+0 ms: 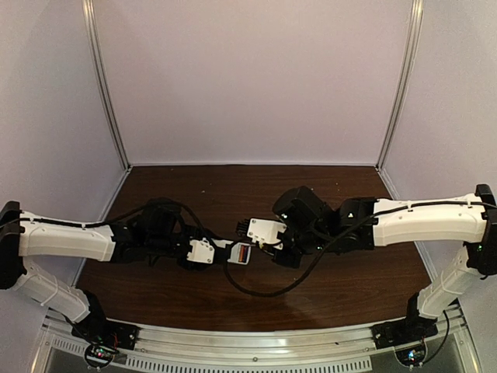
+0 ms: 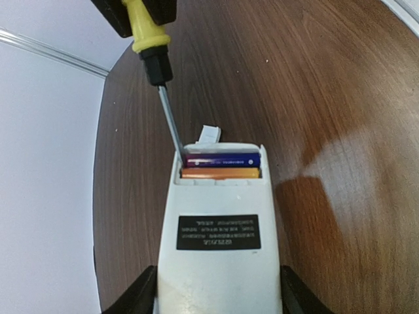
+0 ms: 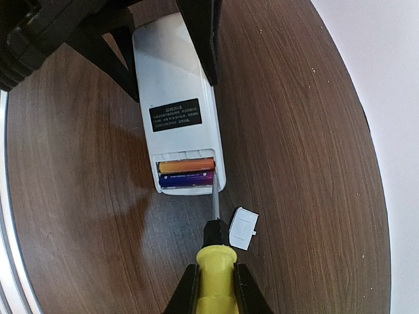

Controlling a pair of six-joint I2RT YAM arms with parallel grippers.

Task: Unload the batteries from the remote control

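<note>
Our left gripper clamps the flat white remote control; our right gripper holds the yellow-handled screwdriver. Its tip sits at the crosswise blue-purple cylindrical battery's end.

Dark wood surface boxed in by pale lilac walls.
The surface spreads under and beyond the left fingers; silvery corner posts rise past them, and soft light glares on the wood grain.
</note>
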